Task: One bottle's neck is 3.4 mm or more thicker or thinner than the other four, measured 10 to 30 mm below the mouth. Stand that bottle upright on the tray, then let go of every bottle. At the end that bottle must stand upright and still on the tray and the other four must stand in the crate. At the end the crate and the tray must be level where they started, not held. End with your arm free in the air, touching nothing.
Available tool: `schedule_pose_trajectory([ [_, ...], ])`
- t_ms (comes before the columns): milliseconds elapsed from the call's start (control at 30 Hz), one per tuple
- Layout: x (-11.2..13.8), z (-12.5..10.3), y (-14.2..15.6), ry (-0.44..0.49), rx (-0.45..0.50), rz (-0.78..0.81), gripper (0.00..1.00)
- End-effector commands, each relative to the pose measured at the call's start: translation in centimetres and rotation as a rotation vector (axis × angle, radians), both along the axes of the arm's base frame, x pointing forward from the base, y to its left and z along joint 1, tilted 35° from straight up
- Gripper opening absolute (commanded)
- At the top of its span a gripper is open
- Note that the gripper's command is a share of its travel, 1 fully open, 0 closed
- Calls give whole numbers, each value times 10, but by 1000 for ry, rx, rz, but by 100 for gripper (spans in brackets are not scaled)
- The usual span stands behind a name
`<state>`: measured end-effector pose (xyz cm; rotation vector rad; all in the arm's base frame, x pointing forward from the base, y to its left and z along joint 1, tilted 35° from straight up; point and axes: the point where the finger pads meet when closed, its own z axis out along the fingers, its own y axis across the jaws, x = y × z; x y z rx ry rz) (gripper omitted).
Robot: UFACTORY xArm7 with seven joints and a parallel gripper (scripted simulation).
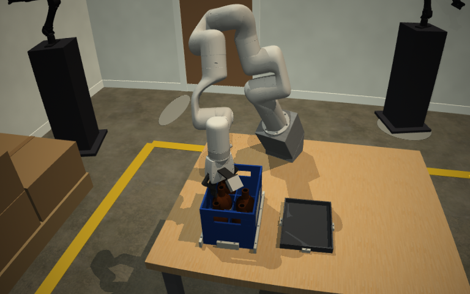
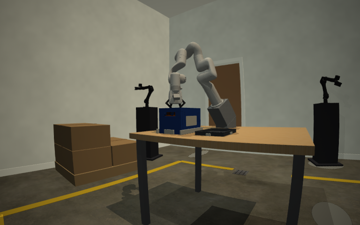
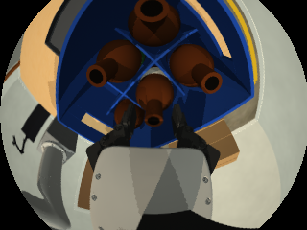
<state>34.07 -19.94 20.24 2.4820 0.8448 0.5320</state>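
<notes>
A blue crate (image 1: 232, 207) stands on the table's left side and holds several brown bottles (image 1: 245, 201), all upright in its cells. In the wrist view one bottle (image 3: 153, 19) is at the far cell, two (image 3: 111, 64) (image 3: 195, 67) are at the sides, and one (image 3: 153, 95) is nearest. My gripper (image 3: 153, 110) (image 2: 175, 104) is open, its fingers either side of the nearest bottle's neck with a gap on each side. It sits at the crate's back left corner (image 1: 221, 184), just above the rim. A further bottle is partly hidden behind the left finger. The dark tray (image 1: 306, 224) lies empty to the right of the crate.
Grey brackets (image 1: 227, 244) hold the crate's base on the table. The arm's base (image 1: 280, 136) stands behind the crate. Cardboard boxes (image 1: 30, 187) and black pedestals (image 1: 412, 76) stand on the floor away from the table.
</notes>
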Motion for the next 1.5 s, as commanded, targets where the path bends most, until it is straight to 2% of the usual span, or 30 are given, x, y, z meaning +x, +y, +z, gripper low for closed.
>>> schedule_pose_trajectory([
  [0,0,1,0,-2,-1,0,65],
  [467,-4,9,2,-2,-1,0,65],
  [1233,-36,61,22,-2,-1,0,65],
  [1467,-41,69,25,-2,-1,0,65],
])
